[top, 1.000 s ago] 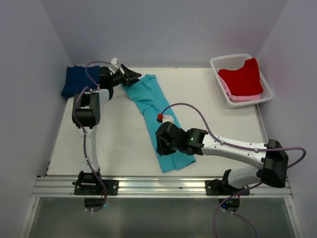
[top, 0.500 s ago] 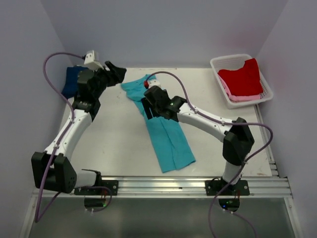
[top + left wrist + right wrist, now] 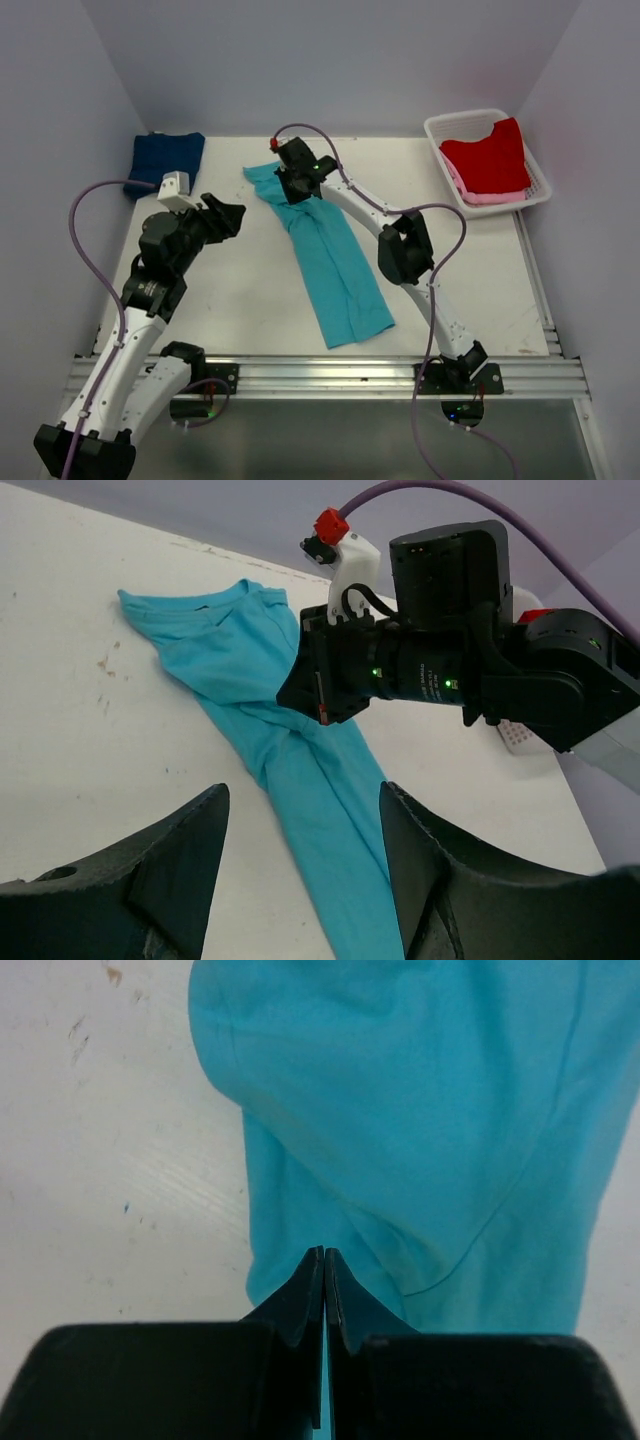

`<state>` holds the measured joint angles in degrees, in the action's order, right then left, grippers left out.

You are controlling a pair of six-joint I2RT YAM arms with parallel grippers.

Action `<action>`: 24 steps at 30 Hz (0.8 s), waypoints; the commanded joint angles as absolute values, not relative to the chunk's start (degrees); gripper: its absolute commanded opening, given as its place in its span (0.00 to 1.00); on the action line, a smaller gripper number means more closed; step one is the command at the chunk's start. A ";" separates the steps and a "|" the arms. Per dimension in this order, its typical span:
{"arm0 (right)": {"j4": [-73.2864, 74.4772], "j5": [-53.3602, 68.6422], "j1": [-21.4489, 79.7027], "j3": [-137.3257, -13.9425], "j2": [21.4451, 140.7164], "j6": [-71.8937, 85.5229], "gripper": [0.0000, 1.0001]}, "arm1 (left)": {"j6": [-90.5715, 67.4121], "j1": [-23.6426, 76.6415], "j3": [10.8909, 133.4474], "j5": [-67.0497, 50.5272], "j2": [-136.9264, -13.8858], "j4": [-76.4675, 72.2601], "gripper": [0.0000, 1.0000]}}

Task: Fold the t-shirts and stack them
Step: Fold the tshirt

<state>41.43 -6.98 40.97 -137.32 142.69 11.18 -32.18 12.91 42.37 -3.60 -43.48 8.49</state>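
A turquoise t-shirt [image 3: 335,265] lies folded into a long strip across the table's middle, collar end at the far left. My right gripper [image 3: 296,190] is shut, its tips held a little above the strip near the collar end. The right wrist view shows the shut tips [image 3: 325,1255] over the turquoise cloth [image 3: 430,1110]. My left gripper [image 3: 230,215] is open and empty, above bare table left of the shirt. The left wrist view shows the shirt [image 3: 230,670] and the right gripper [image 3: 300,695] between its spread fingers [image 3: 180,860]. A folded navy t-shirt [image 3: 165,160] lies at the far left corner.
A white slotted basket [image 3: 440,125] at the far right holds a red t-shirt [image 3: 487,155] on top of a pink one [image 3: 480,197]. White walls enclose the table on three sides. A metal rail [image 3: 320,378] runs along the near edge.
My right gripper has moved above the strip from its near part toward the collar end and has just shut. My left gripper has pulled back from the collar toward the near left, open.
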 commanded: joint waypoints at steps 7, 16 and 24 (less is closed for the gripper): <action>42.63 7.11 40.52 -138.69 145.98 13.45 0.00 | -32.17 13.27 38.94 -1.93 -41.39 15.12 0.65; 42.10 8.53 38.85 -143.44 151.43 14.50 0.11 | -32.26 13.36 38.67 -2.37 -42.37 15.38 0.65; 40.52 7.82 38.41 -142.74 149.94 13.98 0.20 | -31.82 13.36 38.85 -2.81 -42.19 15.91 0.65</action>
<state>41.56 7.11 38.46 -140.94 151.46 14.11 -32.21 12.95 38.57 -2.70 -42.76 15.66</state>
